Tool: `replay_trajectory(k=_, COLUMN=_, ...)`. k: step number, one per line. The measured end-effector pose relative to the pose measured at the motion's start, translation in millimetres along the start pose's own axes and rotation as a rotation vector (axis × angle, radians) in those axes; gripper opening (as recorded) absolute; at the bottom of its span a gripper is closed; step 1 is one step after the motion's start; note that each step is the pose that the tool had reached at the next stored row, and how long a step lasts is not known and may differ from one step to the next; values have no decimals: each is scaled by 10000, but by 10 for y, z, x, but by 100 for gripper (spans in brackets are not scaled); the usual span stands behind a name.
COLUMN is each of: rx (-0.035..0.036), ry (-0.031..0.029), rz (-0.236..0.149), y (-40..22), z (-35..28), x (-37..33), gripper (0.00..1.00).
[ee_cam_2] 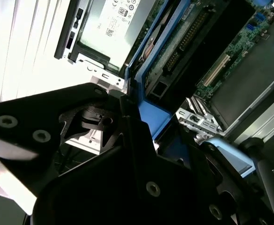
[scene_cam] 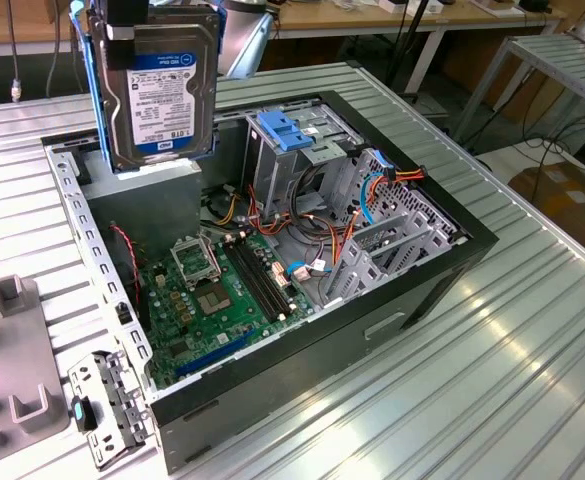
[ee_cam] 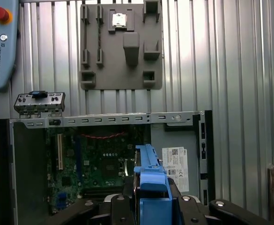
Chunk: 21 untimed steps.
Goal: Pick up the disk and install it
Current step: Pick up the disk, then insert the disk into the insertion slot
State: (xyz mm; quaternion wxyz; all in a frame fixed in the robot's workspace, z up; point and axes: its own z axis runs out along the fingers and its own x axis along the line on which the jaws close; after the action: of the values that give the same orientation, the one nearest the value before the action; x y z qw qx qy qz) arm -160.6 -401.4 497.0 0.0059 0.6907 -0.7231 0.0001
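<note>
Silver ribbed table (scene_cam: 532, 350) carries the open black computer case (scene_cam: 442, 270), its motherboard (scene_cam: 212, 290) exposed. In the upper left of the exterior view the disk (scene_cam: 162, 105) hangs upright over the case corner, its blue-banded white label facing out, pinched by the gripper (ee_cam: 151, 206). The first wrist view shows a white sticker (ee_cam: 175, 164) on the grey box inside.

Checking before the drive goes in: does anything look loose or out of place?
One thing: a metal bracket lies detached on the table, outside the open computer case, beside its corner. Above the case the disk hangs upright, uninstalled.
</note>
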Motion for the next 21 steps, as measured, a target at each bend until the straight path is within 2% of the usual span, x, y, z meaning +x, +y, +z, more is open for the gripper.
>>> replay_trajectory(k=6, rx=1, ry=-2, rz=0, y=-58, z=4, x=64, gripper=37)
replay_trajectory(k=10, rx=0, ry=-1, rz=0, y=-108, z=6, x=70, gripper=37)
replay_trajectory(k=21, rx=-1, ry=0, rz=0, y=-127, z=6, x=69, gripper=37)
